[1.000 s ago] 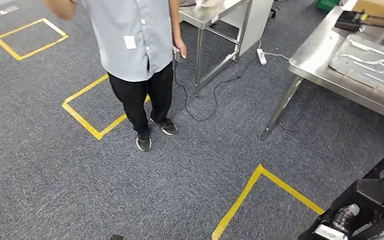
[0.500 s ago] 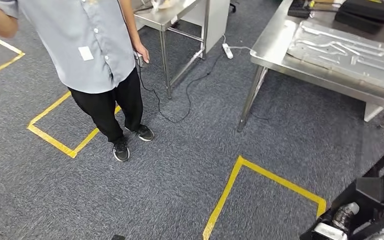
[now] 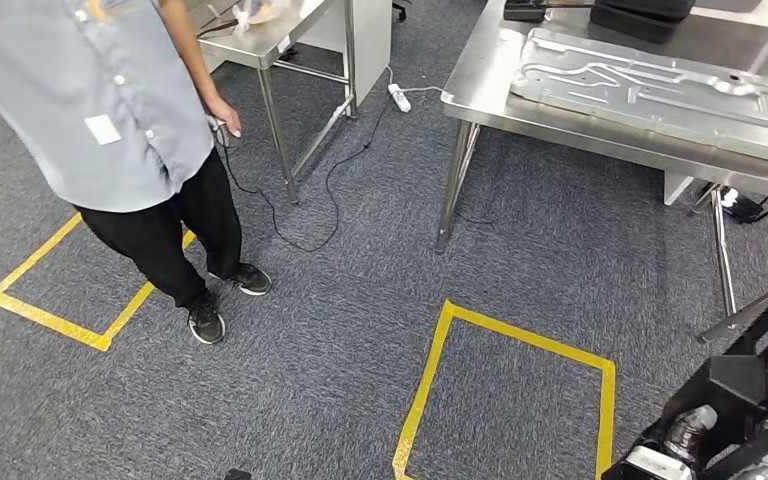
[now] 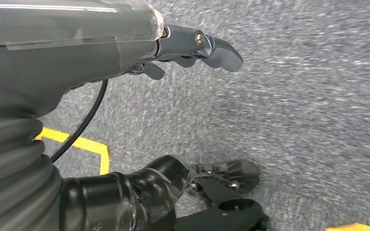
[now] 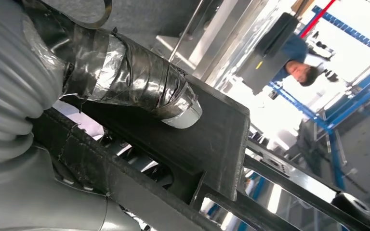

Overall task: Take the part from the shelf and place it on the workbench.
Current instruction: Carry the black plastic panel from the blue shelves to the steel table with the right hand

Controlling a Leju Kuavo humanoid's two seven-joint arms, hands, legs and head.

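The right hand [image 5: 139, 91] grips the black frame part [image 3: 740, 400], fingers wrapped around it, carried low at the robot's side; the left hand [image 4: 192, 45] hangs empty, fingers loosely apart. Beyond a yellow floor marking [image 3: 505, 385], the steel tabletop [image 3: 490, 95] waits. Pickup looks done; placement remains.

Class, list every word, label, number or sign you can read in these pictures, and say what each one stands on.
No text can be read.
White tag on the person's grey shirt: blank or too small to read.
Yellow mark on the dark box in the right wrist view: too blurred to read.
Yellow tape squares on the carpet: plain lines, no writing.
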